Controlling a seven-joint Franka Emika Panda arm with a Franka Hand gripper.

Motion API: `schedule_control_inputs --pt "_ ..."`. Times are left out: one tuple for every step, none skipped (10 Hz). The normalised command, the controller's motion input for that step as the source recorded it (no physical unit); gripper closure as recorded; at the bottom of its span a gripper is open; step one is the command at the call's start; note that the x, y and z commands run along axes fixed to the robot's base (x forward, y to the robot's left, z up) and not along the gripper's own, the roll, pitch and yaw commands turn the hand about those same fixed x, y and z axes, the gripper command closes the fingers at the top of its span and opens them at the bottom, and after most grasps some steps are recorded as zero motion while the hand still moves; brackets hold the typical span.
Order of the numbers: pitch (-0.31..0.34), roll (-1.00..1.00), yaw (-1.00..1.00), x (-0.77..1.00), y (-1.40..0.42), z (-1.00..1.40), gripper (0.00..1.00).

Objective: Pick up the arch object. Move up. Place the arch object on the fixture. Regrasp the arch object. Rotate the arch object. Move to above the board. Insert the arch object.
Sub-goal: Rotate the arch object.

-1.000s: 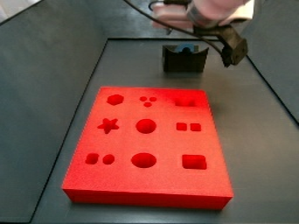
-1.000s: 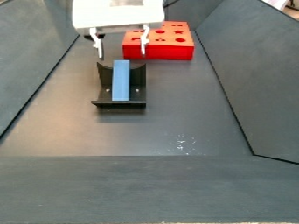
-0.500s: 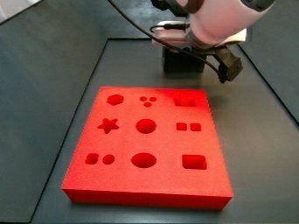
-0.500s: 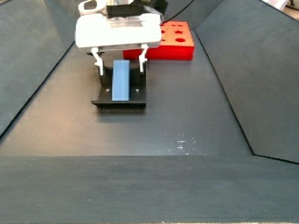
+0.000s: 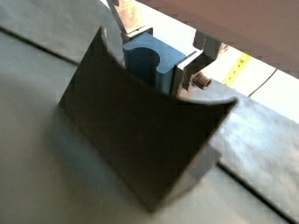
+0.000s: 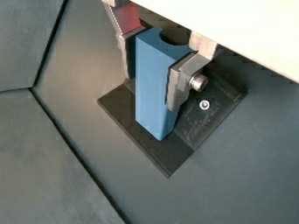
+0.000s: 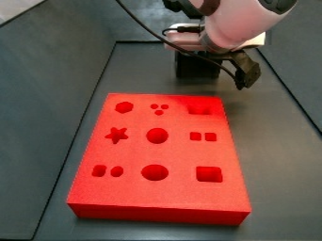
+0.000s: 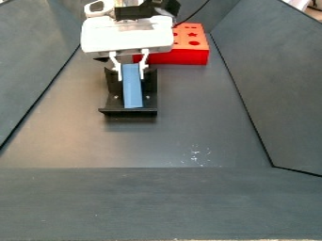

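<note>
Claw (image 6: pixel 156 68) astride arch object (image 6: pixel 153 87)

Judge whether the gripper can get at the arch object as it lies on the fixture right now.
Probably yes. The gripper is already down at the fixture, with a finger on each side of the arch object, and nothing stands between them. Whether the pads already touch it cannot be told.

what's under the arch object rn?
The arch object lies on the fixture, gripper fingers on either side of it. In a side view the fixture's base plate shows beneath. The contact surface itself is covered.
</note>
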Motion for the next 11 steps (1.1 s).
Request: schedule_control_inputs --pt "-0.026 -0.03 0.0 -0.85 0.11 1.0 1.0" --pt "-0.045 -0.06 0.01 -0.85 0.1 1.0 1.0" --pt "-0.066 -0.09 0.02 -0.85 0.09 1.0 1.0" --pt "-0.078 -0.1 0.02 -0.86 0.09 1.0 1.0" --pt "-0.102 -0.11 0.01 -0.87 0.08 1.0 1.0" --pt "-0.118 -0.12 -0.01 -0.89 0.08 1.0 1.0" --pt "-0.132 -0.13 -0.03 -0.92 0.08 1.0 1.0" --pt "-0.137 -0.13 -0.04 -0.93 0.08 1.0 1.0" --pt "-0.136 -0.14 -0.07 -0.96 0.08 1.0 1.0" --pt "-0.128 -0.15 -0.09 -1.0 0.07 0.99 1.0" --pt "-0.113 -0.16 -0.11 -1.0 0.07 0.94 1.0"
